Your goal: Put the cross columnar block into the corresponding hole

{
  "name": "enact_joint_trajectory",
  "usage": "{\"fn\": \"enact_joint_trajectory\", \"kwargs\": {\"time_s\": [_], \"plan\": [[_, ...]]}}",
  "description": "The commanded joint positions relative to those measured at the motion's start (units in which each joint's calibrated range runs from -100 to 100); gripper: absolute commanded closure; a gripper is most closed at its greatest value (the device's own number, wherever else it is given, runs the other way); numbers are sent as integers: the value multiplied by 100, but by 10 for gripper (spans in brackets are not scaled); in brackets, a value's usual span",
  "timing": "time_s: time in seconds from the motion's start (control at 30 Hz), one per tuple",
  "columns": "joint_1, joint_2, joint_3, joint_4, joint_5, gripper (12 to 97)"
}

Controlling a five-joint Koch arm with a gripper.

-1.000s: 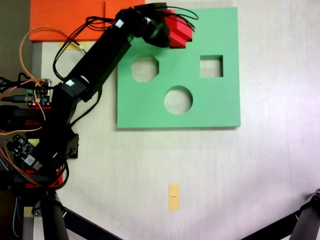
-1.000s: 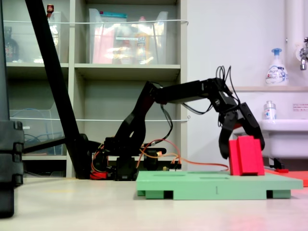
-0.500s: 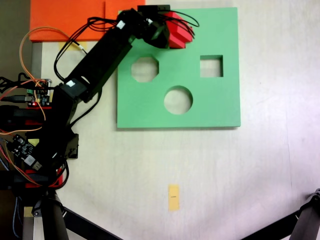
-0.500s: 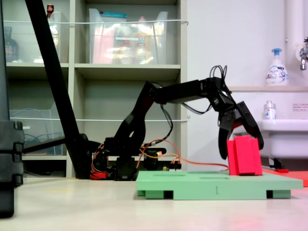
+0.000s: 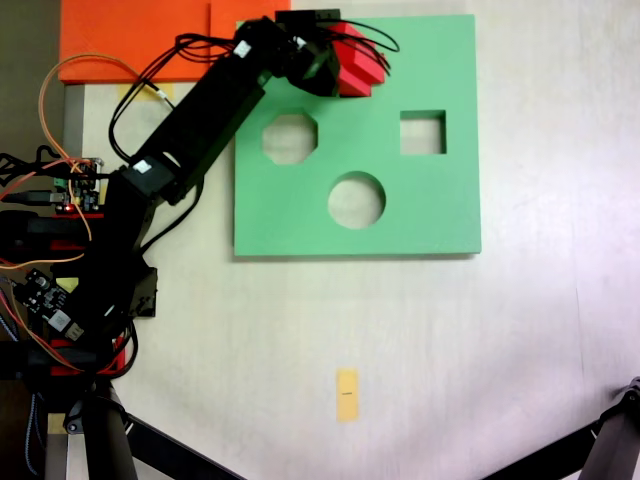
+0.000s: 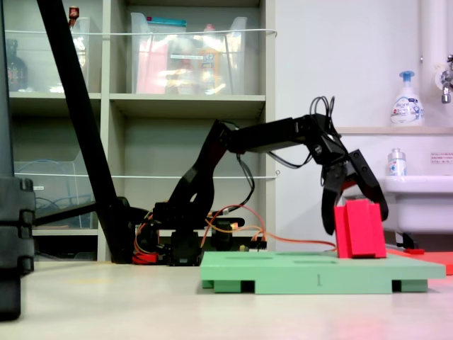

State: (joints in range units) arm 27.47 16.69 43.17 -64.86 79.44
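Near desk edge: yellow tag (image 5: 347,394), untouched. Green foam board (image 5: 420,215): octagon, square, round cutouts free. At board's 12 o'clock, cross columnar block (image 6: 359,228) upright, not shifted since a second ago; jaws straddle it, grip uncertain. I judge insertion stalled, cross hole hidden beneath.

a "1"-like mark on the green board's front edge, bottle label too small to read

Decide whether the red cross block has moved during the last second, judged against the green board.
No. The red cross block stayed at the green board's top edge in that fixed view.
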Motion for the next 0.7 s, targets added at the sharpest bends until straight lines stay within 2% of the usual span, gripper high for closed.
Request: {"fn": "enact_joint_trajectory", "kwargs": {"time_s": [0.0,0.43,0.67], "plan": [[15,-230,230,462,5,621],[68,-594,230,77,0,626],[-49,-566,499,106,-332,591]]}}
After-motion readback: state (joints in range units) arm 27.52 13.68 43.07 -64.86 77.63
